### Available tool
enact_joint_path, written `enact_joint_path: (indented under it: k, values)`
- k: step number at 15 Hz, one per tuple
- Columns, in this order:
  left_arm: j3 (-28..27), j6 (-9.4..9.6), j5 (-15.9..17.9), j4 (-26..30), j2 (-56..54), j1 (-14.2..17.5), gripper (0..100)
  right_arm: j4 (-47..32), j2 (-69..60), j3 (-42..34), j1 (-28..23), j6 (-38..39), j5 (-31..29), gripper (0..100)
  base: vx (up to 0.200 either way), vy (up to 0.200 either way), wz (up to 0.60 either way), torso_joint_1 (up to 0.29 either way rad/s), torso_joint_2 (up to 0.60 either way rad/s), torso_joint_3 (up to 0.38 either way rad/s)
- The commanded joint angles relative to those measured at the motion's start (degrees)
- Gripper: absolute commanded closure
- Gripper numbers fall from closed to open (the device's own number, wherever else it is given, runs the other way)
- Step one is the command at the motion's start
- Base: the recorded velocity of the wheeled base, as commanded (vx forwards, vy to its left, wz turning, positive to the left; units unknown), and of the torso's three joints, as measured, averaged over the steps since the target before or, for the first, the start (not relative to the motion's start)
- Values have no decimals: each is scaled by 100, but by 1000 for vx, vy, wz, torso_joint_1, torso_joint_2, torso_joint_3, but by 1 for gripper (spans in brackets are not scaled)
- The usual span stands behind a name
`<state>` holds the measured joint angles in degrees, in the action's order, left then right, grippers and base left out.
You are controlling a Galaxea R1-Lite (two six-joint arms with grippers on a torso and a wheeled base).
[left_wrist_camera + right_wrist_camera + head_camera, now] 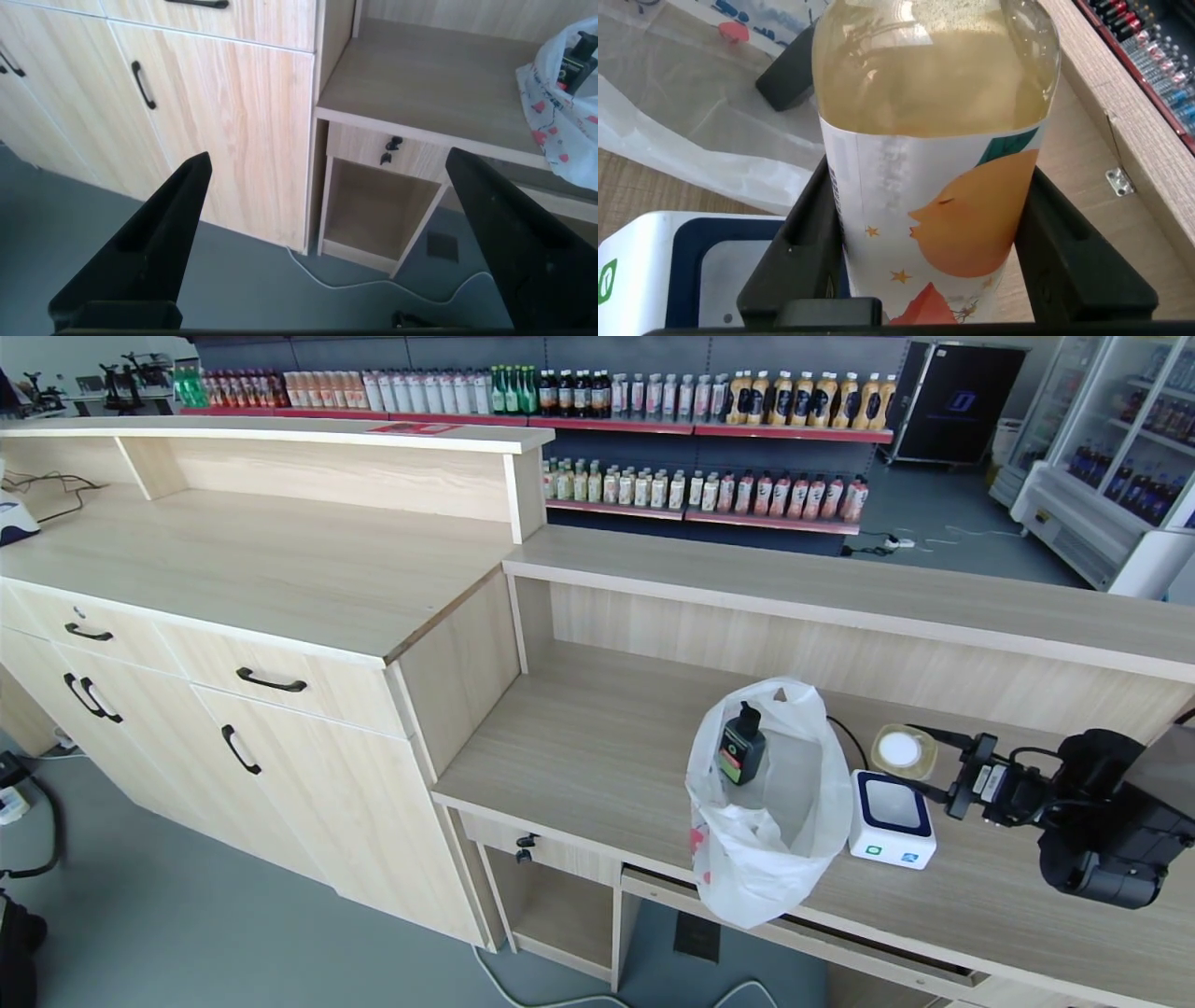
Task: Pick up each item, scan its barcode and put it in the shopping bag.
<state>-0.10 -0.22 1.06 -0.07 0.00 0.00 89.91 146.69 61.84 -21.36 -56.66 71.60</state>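
Observation:
A clear bottle (934, 140) of pale yellow drink, with a white and orange label, stands upright between the fingers of my right gripper (934, 271), which is shut on it. From the head view its white cap (901, 749) shows just behind the white scanner (892, 817), with the right gripper (920, 761) around it. The white plastic shopping bag (766, 831) stands open left of the scanner, a dark bottle (742, 747) inside it. My left gripper (327, 252) hangs open over the floor, beside the counter, holding nothing.
The low counter (597, 747) has a raised back ledge behind the bag and scanner. A taller cabinet (280, 579) with drawers stands to the left. A cable runs from the scanner along the counter. Shelves of drinks line the far wall.

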Motion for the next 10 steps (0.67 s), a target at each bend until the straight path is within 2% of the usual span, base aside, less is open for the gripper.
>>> enact_joint_path:
  k: [1,4,6,7,10]
  values:
    - [1,-4,8,-1,0,0,0,9,0,3,26,-3,4,100,0,0,0,0,0,0]
    - [10,-4,-1,-1,0,0,0,9,-53,38,79,85,-14,100,0,0,0,0,0,0]
    - [1,-4,-1,-1,0,0,0,9,-536,3,97,1254,-102,100,0,0,0,0,0,0]
    - [1,-4,8,-1,0,0,0,9,-914,-111,79,1729,-366,100,0,0,0,0,0,0]
    - [1,-4,-1,-1,0,0,0,-817,-2162,-524,88,2687,-1095,100,0,0,0,0,0,0]
